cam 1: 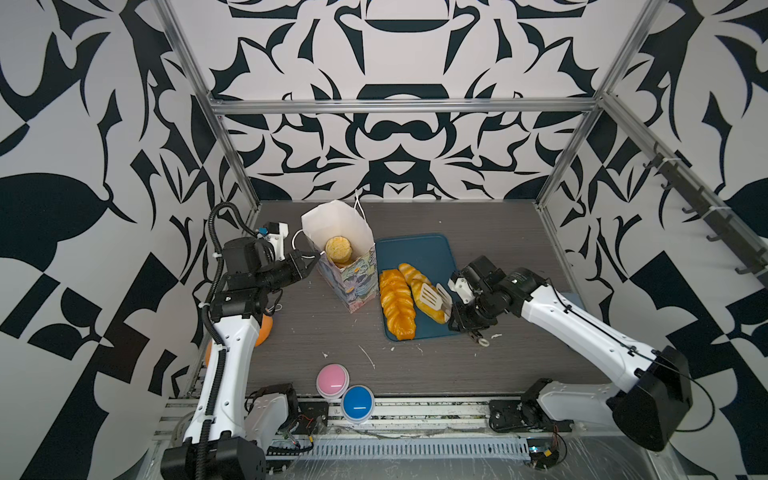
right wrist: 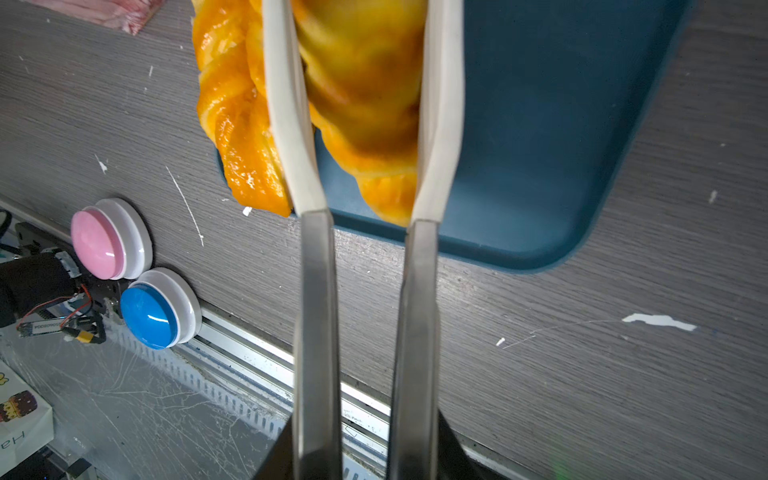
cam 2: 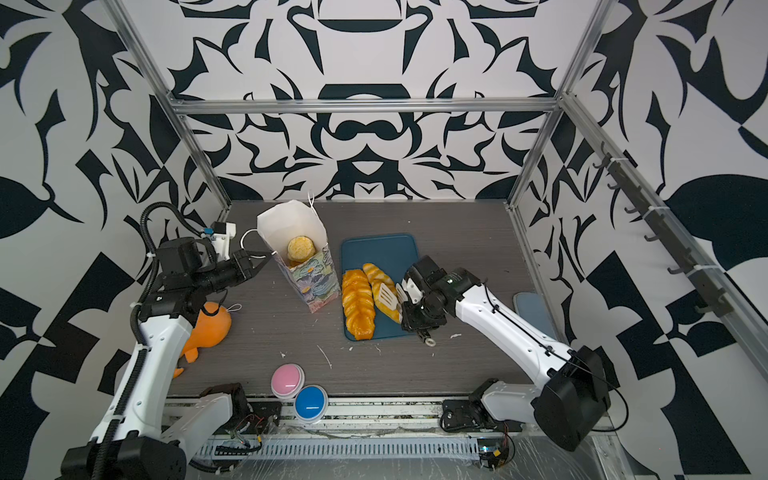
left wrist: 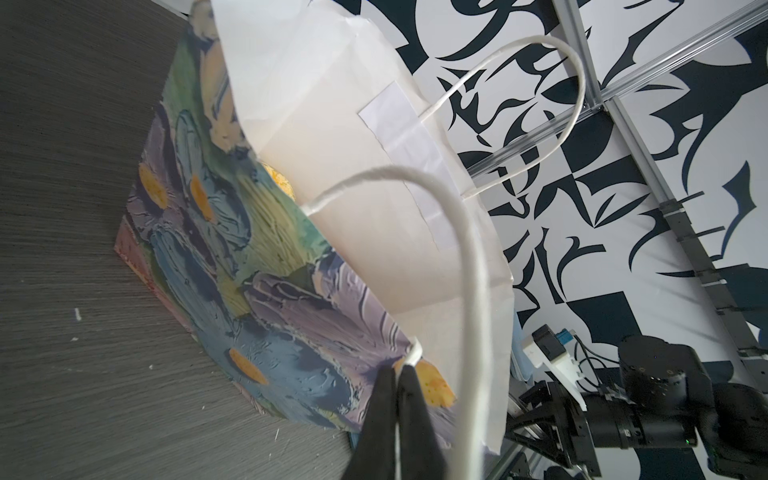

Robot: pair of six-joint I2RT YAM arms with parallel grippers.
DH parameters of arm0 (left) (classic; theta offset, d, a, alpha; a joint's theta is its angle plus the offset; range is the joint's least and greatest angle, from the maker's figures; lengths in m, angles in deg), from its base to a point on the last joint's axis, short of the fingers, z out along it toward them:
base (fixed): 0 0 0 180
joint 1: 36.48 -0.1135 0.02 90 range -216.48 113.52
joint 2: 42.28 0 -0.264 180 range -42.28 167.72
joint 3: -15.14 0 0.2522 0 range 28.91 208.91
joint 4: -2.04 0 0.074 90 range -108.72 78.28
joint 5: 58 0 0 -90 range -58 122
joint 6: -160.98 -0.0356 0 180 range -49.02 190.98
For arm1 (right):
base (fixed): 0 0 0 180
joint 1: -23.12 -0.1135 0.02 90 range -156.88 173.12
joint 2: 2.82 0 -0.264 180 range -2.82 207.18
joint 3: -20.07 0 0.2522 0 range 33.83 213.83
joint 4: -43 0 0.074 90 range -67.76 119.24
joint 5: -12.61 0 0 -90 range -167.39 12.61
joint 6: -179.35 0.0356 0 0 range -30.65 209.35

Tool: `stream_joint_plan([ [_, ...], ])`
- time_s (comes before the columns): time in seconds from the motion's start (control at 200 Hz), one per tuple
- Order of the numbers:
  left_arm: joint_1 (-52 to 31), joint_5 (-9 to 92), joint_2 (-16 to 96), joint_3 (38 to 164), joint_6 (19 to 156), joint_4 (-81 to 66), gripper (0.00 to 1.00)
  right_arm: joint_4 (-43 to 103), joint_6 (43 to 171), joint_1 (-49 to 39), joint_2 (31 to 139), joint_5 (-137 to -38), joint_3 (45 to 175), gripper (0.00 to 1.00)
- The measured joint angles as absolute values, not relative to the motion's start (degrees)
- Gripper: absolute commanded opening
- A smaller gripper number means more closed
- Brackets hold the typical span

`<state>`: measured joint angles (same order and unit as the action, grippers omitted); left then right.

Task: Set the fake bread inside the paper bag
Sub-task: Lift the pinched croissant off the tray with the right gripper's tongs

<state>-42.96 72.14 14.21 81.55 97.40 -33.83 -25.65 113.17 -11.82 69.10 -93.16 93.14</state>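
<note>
The paper bag (cam 1: 353,286) stands upright just beside the blue tray (cam 1: 419,249), and a round roll (cam 1: 338,248) already shows inside it. The left gripper (cam 1: 313,259) is pinched tight on the bag's rim by a cord handle (left wrist: 469,232). The right gripper (cam 1: 456,312) is clamped on tongs (cam 1: 432,295), whose blades straddle a twisted roll (cam 1: 409,272) on the tray. A braided loaf (cam 1: 397,303) lies right beside it. By my reckoning, those two are all that's left to bag.

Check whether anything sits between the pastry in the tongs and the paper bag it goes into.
Yes: the long braided loaf lies on the tray beside that twisted pastry, on the side toward the paper bag. The tongs would likely have to lift over it and the bag's tall wall; the left gripper holds the mouth open.
</note>
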Motion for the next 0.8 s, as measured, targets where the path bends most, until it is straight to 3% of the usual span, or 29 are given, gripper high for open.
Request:
stream_joint_plan([
  [0.8,-42.96,72.14,13.99,81.55,97.38,-33.87,0.0,-24.76,113.56,-10.71,64.62,-94.97,104.7,0.33],
])
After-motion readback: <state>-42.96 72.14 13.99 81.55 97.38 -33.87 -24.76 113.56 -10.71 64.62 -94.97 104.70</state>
